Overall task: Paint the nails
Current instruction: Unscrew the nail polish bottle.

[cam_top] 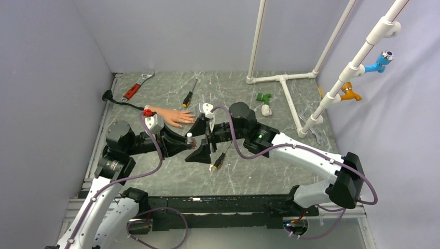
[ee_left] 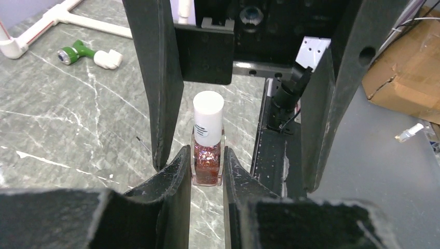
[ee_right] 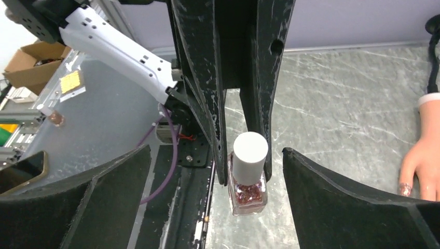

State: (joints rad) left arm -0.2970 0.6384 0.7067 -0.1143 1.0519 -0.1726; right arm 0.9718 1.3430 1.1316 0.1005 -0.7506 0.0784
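Pinching a glittery red polish bottle (ee_left: 207, 165) by its glass body, the left gripper (ee_left: 206, 155) holds it upright near mid-table; the right gripper (ee_right: 215, 151) stands spread either side of the white cap (ee_right: 250, 150), not touching it; the mannequin hand (cam_top: 174, 116) lies palm-down slightly left of centre, apart from both grippers, its nails (ee_right: 405, 190) pointing right, one of them glittery.

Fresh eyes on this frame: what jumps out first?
The two arms meet mid-table. The left gripper is shut on an upright polish bottle of glittery red, and the right gripper stands open either side of its white cap. Behind them to the left lies the flesh-coloured mannequin hand. At the right rises a white pipe frame carrying a blue fitting and an orange fitting.
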